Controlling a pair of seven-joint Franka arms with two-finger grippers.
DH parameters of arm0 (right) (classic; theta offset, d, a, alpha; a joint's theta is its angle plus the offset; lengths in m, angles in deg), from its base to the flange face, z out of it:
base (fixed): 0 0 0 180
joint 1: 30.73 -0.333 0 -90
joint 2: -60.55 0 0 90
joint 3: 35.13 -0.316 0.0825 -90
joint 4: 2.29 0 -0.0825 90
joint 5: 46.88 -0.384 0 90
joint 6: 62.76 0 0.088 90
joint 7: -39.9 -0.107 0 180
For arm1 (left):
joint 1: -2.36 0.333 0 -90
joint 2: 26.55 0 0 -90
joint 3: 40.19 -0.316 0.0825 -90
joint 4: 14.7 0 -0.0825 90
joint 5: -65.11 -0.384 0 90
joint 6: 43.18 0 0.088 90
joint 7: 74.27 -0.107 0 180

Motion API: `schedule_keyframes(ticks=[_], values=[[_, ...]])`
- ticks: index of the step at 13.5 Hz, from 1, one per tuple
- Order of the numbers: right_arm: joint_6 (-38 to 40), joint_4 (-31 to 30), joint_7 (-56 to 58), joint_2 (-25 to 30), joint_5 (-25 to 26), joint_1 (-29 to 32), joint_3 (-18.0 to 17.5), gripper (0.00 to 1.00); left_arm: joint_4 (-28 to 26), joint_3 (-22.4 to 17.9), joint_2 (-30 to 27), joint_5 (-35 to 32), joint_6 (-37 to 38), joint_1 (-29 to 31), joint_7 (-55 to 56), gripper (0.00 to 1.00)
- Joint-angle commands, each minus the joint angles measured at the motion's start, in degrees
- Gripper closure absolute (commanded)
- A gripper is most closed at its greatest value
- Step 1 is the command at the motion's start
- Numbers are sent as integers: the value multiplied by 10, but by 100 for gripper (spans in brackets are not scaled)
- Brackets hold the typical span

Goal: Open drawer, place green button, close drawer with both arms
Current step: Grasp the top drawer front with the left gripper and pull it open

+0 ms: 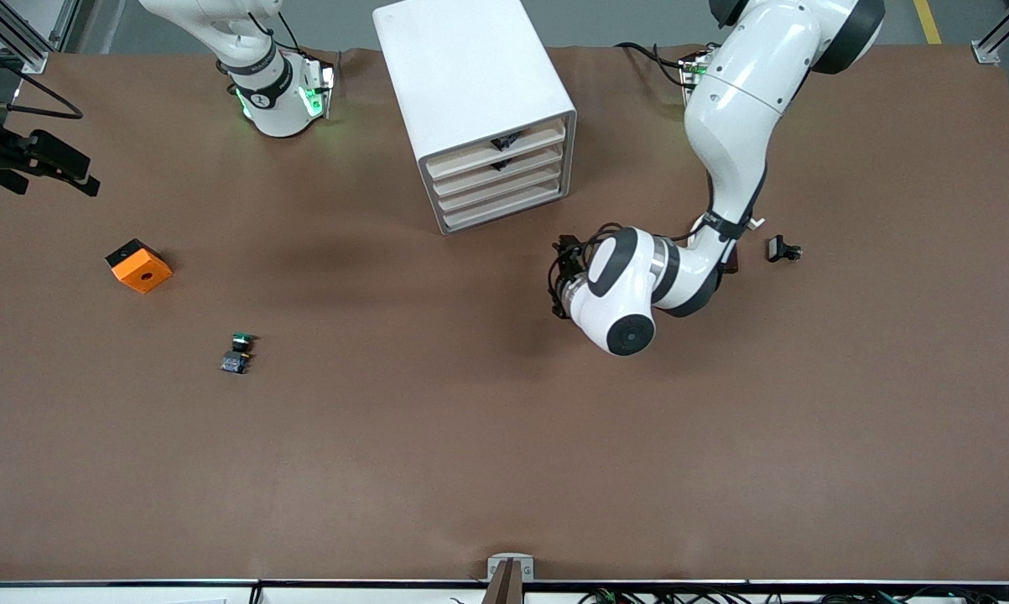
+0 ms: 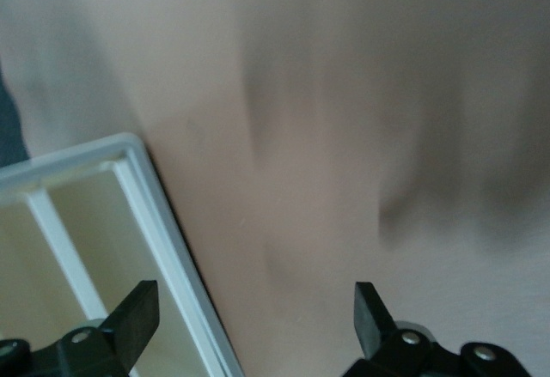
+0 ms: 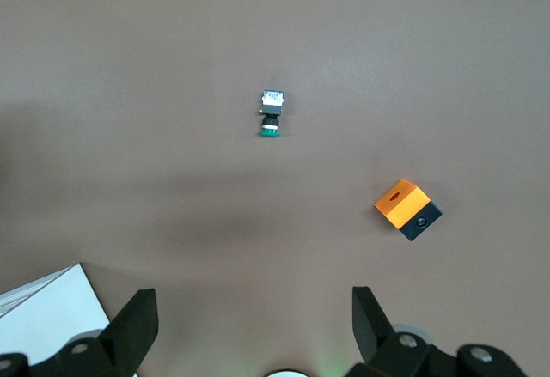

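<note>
**Drawers all shut, button waiting on the open table**

From the front, the cabinet [image 1: 479,109] stands by the edge where the arms are mounted, every drawer [image 1: 504,207] closed. The button [image 1: 237,353] lies well out on the table [image 1: 504,470], toward the right arm's end, near an orange cube [image 1: 139,266]. It looks light, hard and small; I'd pinch its black body.

The left wrist view alone shows the left gripper [image 2: 256,313] spread wide beside the cabinet's front.

The right wrist view shows the right gripper [image 3: 255,319] parted too, hanging high above the button [image 3: 271,112].
</note>
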Motion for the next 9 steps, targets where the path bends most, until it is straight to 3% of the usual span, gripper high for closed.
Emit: schedule_keyframes(ticks=[1,5,9], values=[[-8,-10,6,13,-3,2,-4,0,11,-4,17,71,7,-17,44,0],[-10,-10,7,13,3,2,-5,0,11,-4,31,139,38,-36,123,0],[-10,-10,7,13,6,2,-5,0,12,-4,34,145,96,-49,154,1]])
